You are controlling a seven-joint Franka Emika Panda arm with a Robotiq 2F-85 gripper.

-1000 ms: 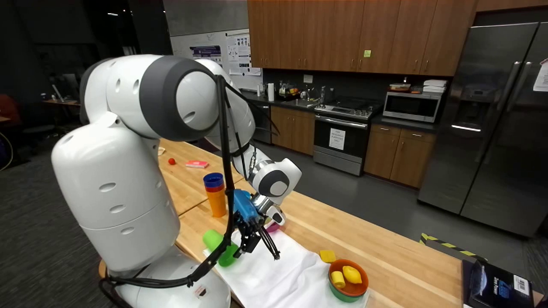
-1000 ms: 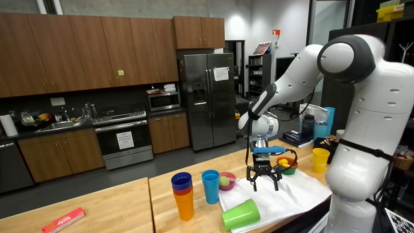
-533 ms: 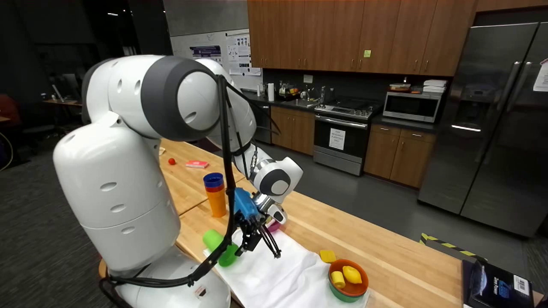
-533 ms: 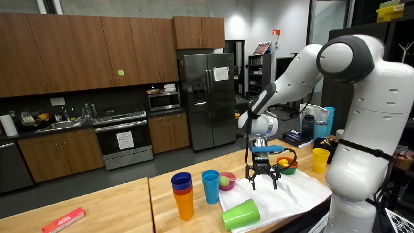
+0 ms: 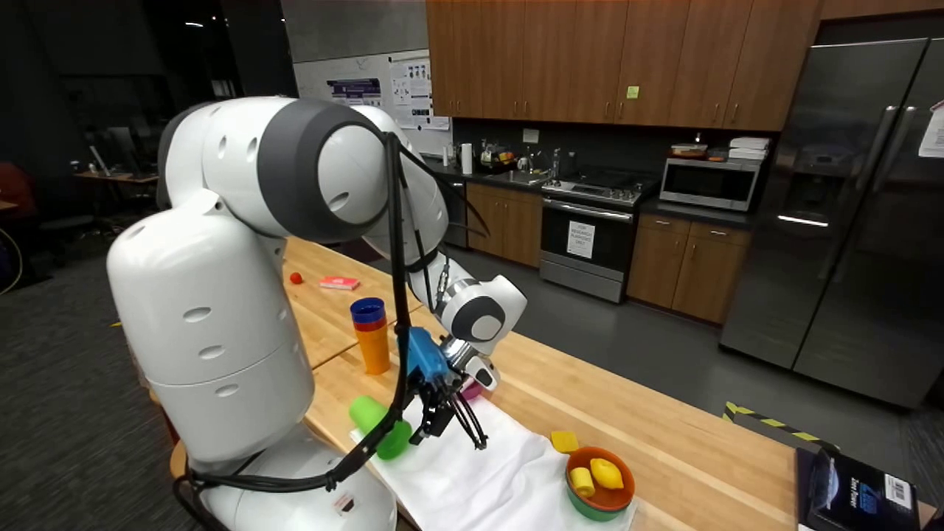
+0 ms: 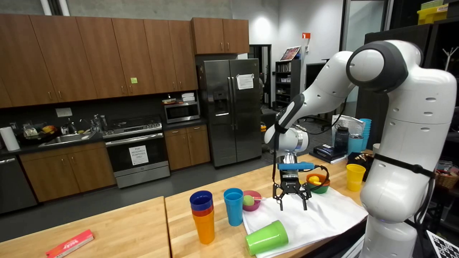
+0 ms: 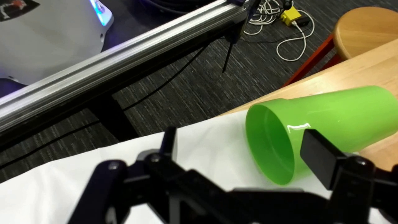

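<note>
Two fingers (image 7: 319, 157) stand wide apart with nothing between them; the gripper (image 6: 293, 208) hangs over the white cloth (image 6: 322, 218). Nearest thing: green tumbler (image 7: 339, 119), on its side, mouth on the cloth, base end over bare wooden tabletop (image 6: 183, 233), close to the table edge. In the wrist view one finger overlaps the tumbler's wall, but an exterior view shows a gap, so I read no contact. Fingers look lined up roughly along its length. For a solid grip I'd turn the gripper to close across the body, centre over the tumbler, then go straight down. Round and probably plastic, so it likely rolls if nudged; get both tips past its sides before squeezing. Squeeze lightly, mouth end may flex. Stay off the cloth, dragging it could shift the tumbler. Blue tumbler (image 6: 233, 211) and pink bowl (image 6: 256, 206) (light green ball (image 6: 248, 200) inside) stand near, so watch clearance on that side.
</note>
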